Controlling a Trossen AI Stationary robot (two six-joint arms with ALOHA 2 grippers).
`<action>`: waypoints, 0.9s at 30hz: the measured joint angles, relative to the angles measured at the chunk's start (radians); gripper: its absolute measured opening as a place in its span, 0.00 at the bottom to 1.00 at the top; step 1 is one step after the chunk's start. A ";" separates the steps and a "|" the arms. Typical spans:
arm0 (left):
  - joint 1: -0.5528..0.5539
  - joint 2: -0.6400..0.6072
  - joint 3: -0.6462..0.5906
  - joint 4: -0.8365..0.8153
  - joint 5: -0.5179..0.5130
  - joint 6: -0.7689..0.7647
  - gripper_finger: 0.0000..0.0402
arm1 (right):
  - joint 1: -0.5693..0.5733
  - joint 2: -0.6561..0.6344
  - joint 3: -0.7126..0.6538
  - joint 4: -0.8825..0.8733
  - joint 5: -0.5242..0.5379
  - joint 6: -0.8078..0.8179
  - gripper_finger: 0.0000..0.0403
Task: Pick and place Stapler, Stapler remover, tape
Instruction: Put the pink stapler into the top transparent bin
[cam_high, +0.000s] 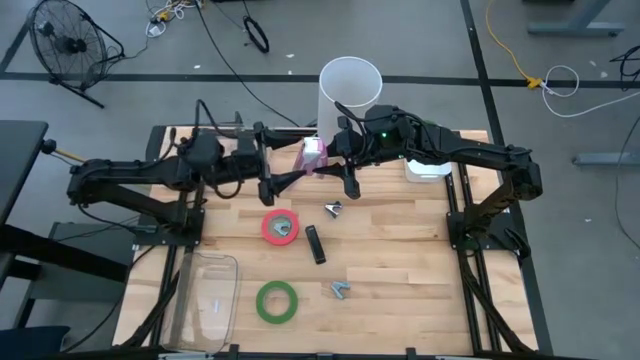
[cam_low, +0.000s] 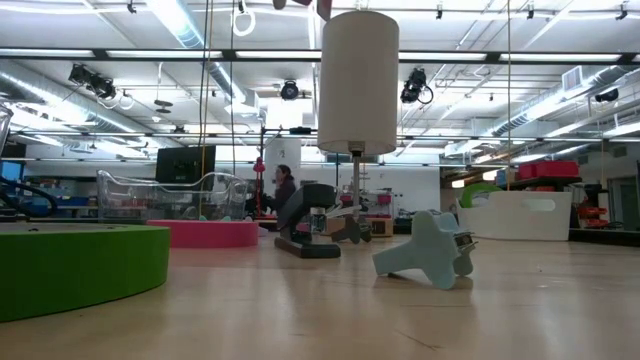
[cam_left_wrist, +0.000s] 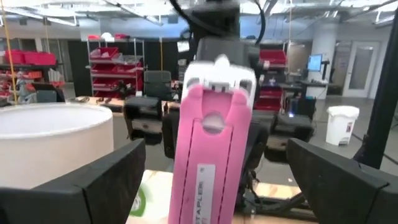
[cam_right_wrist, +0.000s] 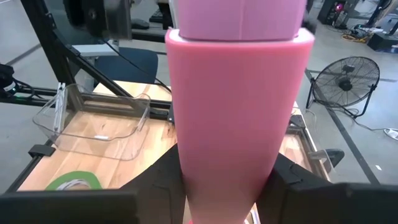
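Note:
A pink stapler (cam_high: 312, 154) hangs in the air above the table's far middle, with my right gripper (cam_high: 337, 155) shut on it. It fills the right wrist view (cam_right_wrist: 236, 112). My left gripper (cam_high: 290, 168) faces it from the left, open. Its fingers stand on either side of the stapler (cam_left_wrist: 208, 155), apart from it. On the table lie a red tape ring (cam_high: 280, 227), a green tape ring (cam_high: 277, 301), a black stapler (cam_high: 316, 244) and three stapler removers (cam_high: 333, 208) (cam_high: 341, 290). A white cylinder (cam_high: 350, 85) stands at the far edge. My right gripper pinches the pink stapler by its two long sides (cam_right_wrist: 186, 180) between its two fingers, coming from the table's right, slanting slightly down. The stapler's own body hides how far along it the fingers sit. It is lifted clear of the table and reaches toward my left gripper.
A clear plastic bin (cam_high: 205, 300) sits at the near left corner and a white box (cam_high: 428, 168) at the far right. In the low view the green ring (cam_low: 80, 265) lies nearest, with a stapler remover (cam_low: 430, 250) to its right. Bare wood lies at the near right.

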 joint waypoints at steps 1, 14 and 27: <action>0.000 0.007 0.000 0.004 0.002 0.000 0.97 | 0.000 0.000 0.000 -0.002 0.000 0.000 0.32; -0.003 0.054 0.058 0.015 0.011 0.030 0.97 | 0.001 0.000 0.000 -0.048 0.000 0.000 0.32; -0.003 0.139 0.162 -0.084 0.011 0.023 0.93 | 0.001 0.000 0.000 -0.048 -0.001 0.000 0.32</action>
